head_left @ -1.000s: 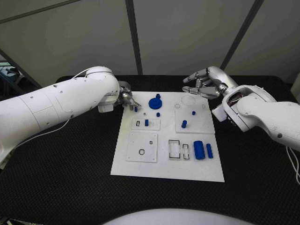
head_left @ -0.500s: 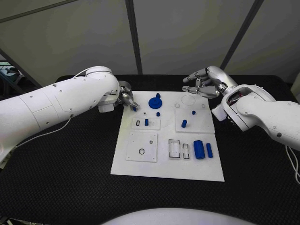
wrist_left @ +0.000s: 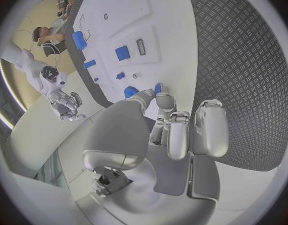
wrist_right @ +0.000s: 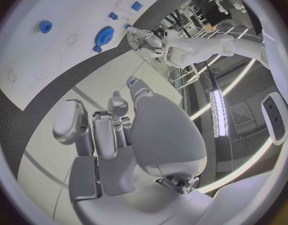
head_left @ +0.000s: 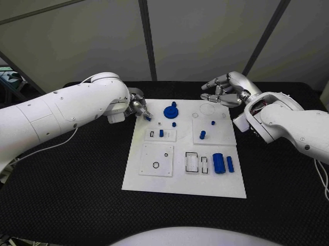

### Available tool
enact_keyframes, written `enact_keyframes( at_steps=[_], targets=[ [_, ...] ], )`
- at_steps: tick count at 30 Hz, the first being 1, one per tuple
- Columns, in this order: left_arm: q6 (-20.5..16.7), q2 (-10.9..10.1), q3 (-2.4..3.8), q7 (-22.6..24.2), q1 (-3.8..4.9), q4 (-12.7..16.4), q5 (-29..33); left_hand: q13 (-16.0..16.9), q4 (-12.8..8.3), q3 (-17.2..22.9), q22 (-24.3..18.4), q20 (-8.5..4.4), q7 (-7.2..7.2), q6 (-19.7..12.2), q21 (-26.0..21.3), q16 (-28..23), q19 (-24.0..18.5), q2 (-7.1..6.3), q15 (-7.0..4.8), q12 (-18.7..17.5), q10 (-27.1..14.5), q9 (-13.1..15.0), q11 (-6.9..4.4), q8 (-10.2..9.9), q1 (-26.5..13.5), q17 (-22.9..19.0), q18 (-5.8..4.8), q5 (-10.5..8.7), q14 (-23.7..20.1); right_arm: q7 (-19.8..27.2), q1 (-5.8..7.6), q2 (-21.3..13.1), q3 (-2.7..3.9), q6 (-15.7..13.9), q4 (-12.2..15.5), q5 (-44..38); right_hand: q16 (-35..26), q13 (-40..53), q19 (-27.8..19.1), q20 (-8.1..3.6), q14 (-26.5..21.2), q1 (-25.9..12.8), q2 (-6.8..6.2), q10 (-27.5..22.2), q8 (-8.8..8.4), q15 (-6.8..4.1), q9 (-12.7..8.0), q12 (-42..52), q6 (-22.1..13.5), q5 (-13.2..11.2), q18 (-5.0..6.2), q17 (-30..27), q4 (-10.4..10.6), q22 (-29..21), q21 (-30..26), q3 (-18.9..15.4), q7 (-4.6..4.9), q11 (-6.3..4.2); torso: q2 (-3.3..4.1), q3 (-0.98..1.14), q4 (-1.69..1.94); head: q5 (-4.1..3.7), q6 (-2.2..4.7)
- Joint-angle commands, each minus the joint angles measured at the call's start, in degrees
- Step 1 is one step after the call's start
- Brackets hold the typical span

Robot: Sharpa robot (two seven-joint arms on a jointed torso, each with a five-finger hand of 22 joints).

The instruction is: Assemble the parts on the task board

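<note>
1. I see the black table point(head_left: 68, 195) under both arms, with the white task board point(head_left: 180, 187) lying between the two robot hands.
2. My left robot hand point(head_left: 138, 106) sits at the board's far left corner. In the left wrist view its fingertips point(wrist_left: 158, 89) pinch a small blue part point(wrist_left: 130, 92).
3. My right robot hand point(head_left: 225, 91) hangs over the table just past the board's far right corner, fingers curled inward with nothing in them.
4. A blue gear point(head_left: 170, 112) lies on the board just beside the left robot hand, towards the right one.
5. A thick blue cylinder point(head_left: 218, 163) and a slimmer blue bar point(head_left: 229, 164) lie side by side on the board's near right part, well apart from both robot hands.
6. A short blue peg point(head_left: 202, 135) stands in the plate on the right robot hand's side; another small blue peg point(head_left: 161, 133) stands in the plate on the left robot hand's side.
</note>
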Motion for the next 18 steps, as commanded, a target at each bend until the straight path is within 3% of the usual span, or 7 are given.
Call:
enact_keyframes(
  at_steps=[1, 11, 18],
  targets=[
    [-2.05, -0.89, 0.02, 0.9, 0.06, 1.16, 3.42, -0.09, -0.67, 1.01, 1.4, 0.04, -0.4, 0.16, -0.39, 0.07, 0.02, 0.59, -0.1, -0.41, 0.19, 0.17, -0.2, 0.29, 0.94, 14.43, -0.39, 0.34, 5.93, 0.2, 0.08, 0.07, 0.03, 0.37, -0.05, -0.19, -0.24, -0.05, -0.09, -0.25, 3.34, -0.57, 0.03, 0.28, 0.24, -0.37, -0.05, -0.02, -0.41, 0.33, 0.57, 3.8, 0.34, -0.04, -0.3, -0.04, 0.11, -0.03, -0.04, -0.02, 0.1, 0.08, -0.02],
    [-5.15, -5.18, 0.02, -0.02, -0.15, 7.22, 5.99, 0.05, -0.72, 1.47, 1.53, 0.05, -0.41, 0.2, -0.31, 0.03, 0.08, 0.53, -0.1, -0.24, 0.48, 0.37, -0.2, 0.65, 0.86, 14.37, -0.42, 0.3, 5.91, 0.21, 0.08, 0.13, 0.03, 0.52, -0.47, -0.19, -0.25, -0.07, -0.08, -0.25, 3.35, -0.58, 0.04, 0.28, 0.26, -0.37, -0.06, -0.02, -0.41, 0.48, 0.57, 3.8, 0.36, -0.05, -0.32, -0.04, 0.1, -0.03, -0.09, 0.0, 0.05, 0.52, -0.11],
    [-7.96, -8.36, -0.01, -0.21, -1.14, 12.3, 6.31, 0.25, -1.05, 3.01, 1.84, -0.02, -0.57, 0.06, -0.1, -0.1, 0.25, -0.16, -0.23, 0.03, 1.05, 0.76, -0.36, 1.39, 0.78, 14.21, -0.46, 0.39, 5.86, 0.16, 0.07, 0.17, 0.03, 0.61, -0.75, -0.19, -0.25, -0.07, -0.08, -0.25, 3.35, -0.58, 0.04, 0.28, 0.26, -0.37, -0.06, -0.02, -0.41, 0.48, 0.57, 3.8, 0.36, -0.05, -0.32, -0.04, 0.1, -0.03, -0.17, 0.03, 0.2, 0.69, -0.36]
  ],
)
